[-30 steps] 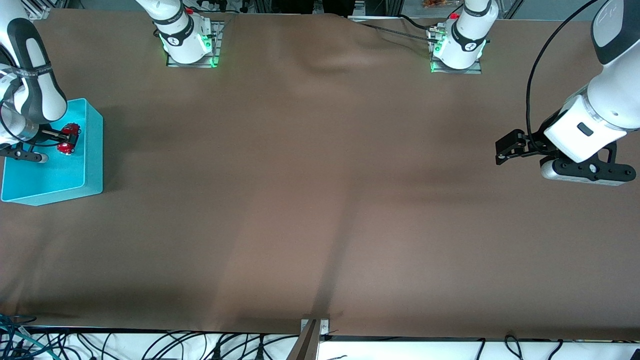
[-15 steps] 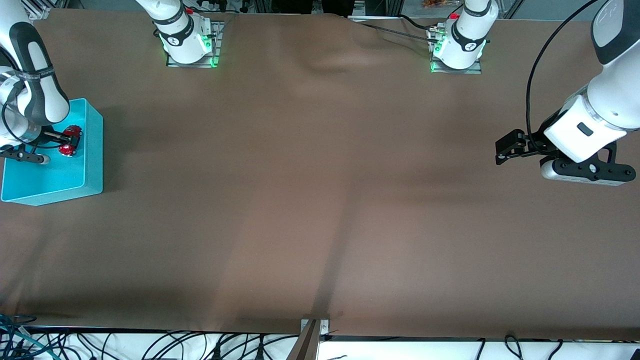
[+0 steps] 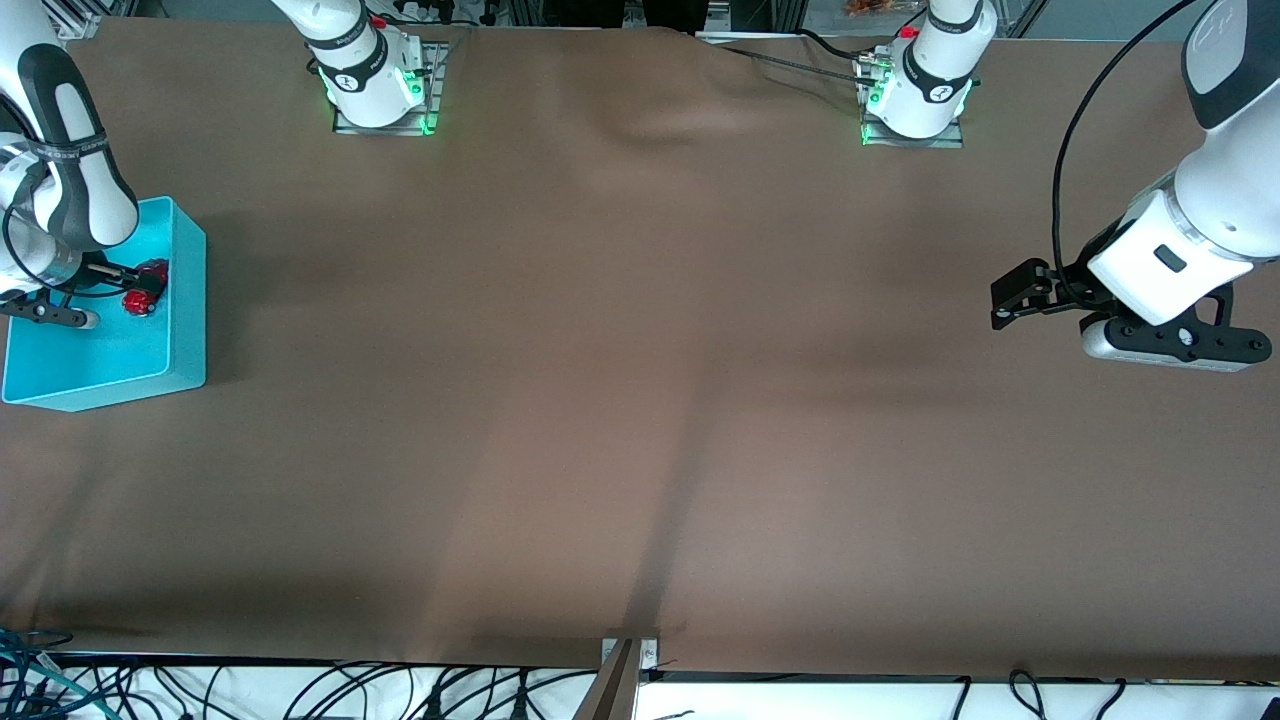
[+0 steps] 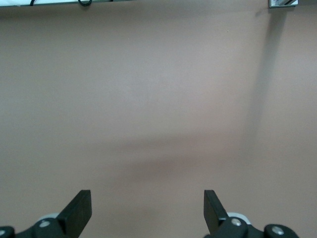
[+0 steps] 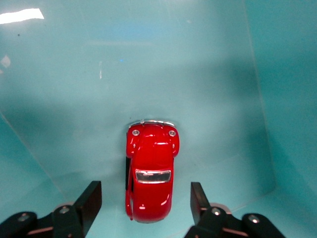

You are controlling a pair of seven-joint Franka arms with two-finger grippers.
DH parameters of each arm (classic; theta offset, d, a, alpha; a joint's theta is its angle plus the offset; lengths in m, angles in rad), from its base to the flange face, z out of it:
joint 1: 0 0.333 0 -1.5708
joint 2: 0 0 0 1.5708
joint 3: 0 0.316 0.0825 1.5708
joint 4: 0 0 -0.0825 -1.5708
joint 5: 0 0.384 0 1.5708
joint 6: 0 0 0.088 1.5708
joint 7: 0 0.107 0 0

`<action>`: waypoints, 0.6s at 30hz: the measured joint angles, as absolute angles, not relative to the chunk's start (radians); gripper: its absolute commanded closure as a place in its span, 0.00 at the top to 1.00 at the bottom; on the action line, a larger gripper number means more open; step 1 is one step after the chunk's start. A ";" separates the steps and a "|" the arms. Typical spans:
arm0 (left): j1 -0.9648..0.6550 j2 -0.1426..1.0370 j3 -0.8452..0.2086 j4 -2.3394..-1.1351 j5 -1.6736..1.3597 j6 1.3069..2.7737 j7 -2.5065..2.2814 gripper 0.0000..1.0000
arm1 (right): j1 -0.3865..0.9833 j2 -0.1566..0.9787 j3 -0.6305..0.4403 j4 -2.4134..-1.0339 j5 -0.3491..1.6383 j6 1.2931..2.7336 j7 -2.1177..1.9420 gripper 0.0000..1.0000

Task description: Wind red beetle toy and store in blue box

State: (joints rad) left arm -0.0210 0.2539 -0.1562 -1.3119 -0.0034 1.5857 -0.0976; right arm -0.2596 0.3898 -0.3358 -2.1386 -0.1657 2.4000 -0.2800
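The red beetle toy lies inside the blue box, which stands at the right arm's end of the table. My right gripper reaches down into the box. In the right wrist view the toy rests on the box's turquoise inner surface between my right gripper's open fingers, with a gap on each side. My left gripper hovers open and empty over bare table at the left arm's end, and waits. The left wrist view shows its spread fingers over brown cloth.
A brown cloth covers the table, with a wrinkle between the two arm bases. Cables hang along the table edge nearest the front camera.
The right gripper and the toy have shifted slightly within the box, toward the front camera. The left arm has not moved.
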 measured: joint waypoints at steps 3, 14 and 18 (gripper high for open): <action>-0.021 0.254 -0.156 -1.312 -0.003 1.586 -0.098 1.00 | -0.260 0.372 -0.336 -2.133 -0.165 2.368 -0.280 1.00; -0.021 0.254 -0.156 -1.312 -0.003 1.586 -0.097 1.00 | -0.260 0.281 -0.328 -2.130 -0.164 2.260 -0.280 1.00; -0.021 0.254 -0.156 -1.312 -0.003 1.586 -0.097 1.00 | -0.260 0.242 -0.318 -2.129 -0.164 2.213 -0.280 1.00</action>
